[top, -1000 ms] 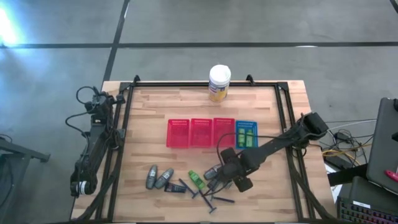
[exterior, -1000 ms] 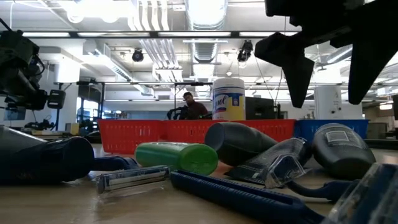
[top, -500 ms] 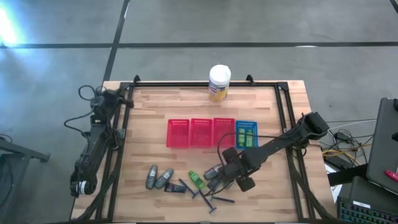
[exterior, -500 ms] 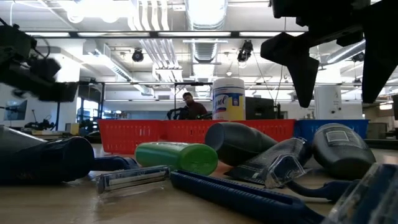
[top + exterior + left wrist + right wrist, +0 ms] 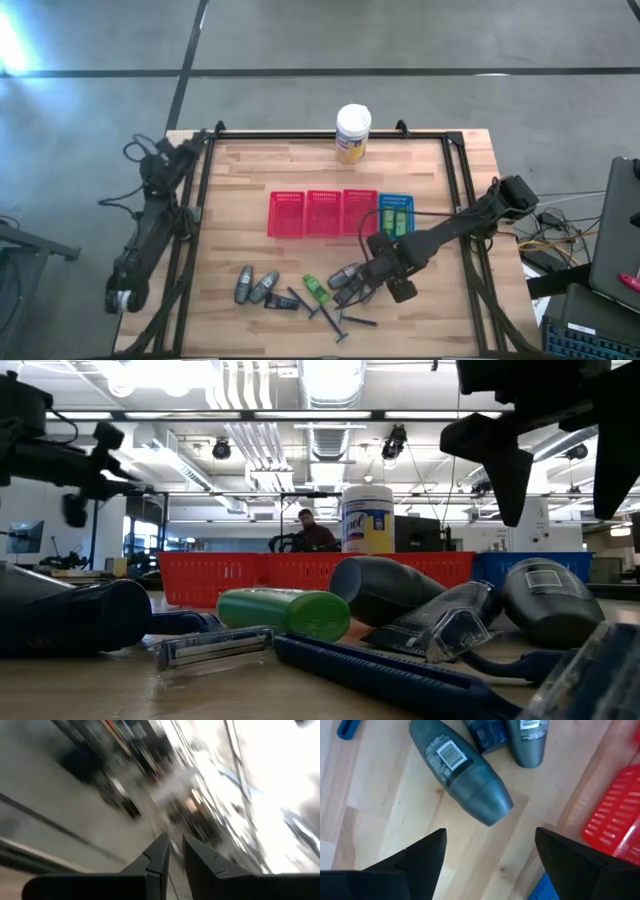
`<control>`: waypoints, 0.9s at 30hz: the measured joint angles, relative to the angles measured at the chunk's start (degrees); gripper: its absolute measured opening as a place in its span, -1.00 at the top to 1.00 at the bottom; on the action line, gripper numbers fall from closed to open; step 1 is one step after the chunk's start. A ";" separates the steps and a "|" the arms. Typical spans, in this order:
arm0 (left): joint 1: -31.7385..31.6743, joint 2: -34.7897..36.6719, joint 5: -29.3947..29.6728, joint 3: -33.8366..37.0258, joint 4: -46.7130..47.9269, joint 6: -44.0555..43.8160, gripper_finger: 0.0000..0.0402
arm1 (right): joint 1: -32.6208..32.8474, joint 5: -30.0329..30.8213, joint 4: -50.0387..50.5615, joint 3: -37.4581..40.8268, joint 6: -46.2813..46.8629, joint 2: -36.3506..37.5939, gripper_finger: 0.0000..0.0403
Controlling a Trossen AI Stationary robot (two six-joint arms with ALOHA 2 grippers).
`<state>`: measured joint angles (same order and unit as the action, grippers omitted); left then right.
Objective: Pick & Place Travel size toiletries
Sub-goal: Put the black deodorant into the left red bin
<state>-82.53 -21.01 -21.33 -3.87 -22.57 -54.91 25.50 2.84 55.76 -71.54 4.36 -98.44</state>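
Nearest your front edge of the worktop [image 5: 420,160] lie the razors [image 5: 335,322], and just behind them the scattered toiletries: two grey tubes [image 5: 256,286] toward the front-left, a green tube [image 5: 316,288] in the middle, and more grey tubes [image 5: 345,277] beside it. Your right gripper [image 5: 378,287] hangs over that last cluster with its fingers spread wide and nothing between them; a grey tube [image 5: 460,770] lies on the wood beyond the fingertips. Farther back, mid-worktop, you have three red baskets [image 5: 322,213] in a row and a blue basket [image 5: 396,214] holding green items. The yellow canister [image 5: 352,133] stands at the back edge. Your left gripper [image 5: 175,852] is above the back-left corner, fingers nearly closed, empty.
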 joint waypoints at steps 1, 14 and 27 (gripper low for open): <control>2.30 -0.01 -1.12 -1.09 2.00 1.18 0.71 | 0.00 0.19 -0.03 0.36 -0.03 0.33 -0.47; 62.18 -10.09 48.03 -28.31 63.34 10.18 0.71 | -0.26 0.38 -0.26 7.74 -1.64 7.26 -0.59; 95.34 -18.20 64.13 -40.27 72.83 -9.94 0.71 | -0.26 1.44 -2.24 17.05 -2.58 15.04 -0.62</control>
<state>12.82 -39.21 42.81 -44.14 50.25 -64.84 25.23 4.28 53.53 -54.49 1.78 -83.40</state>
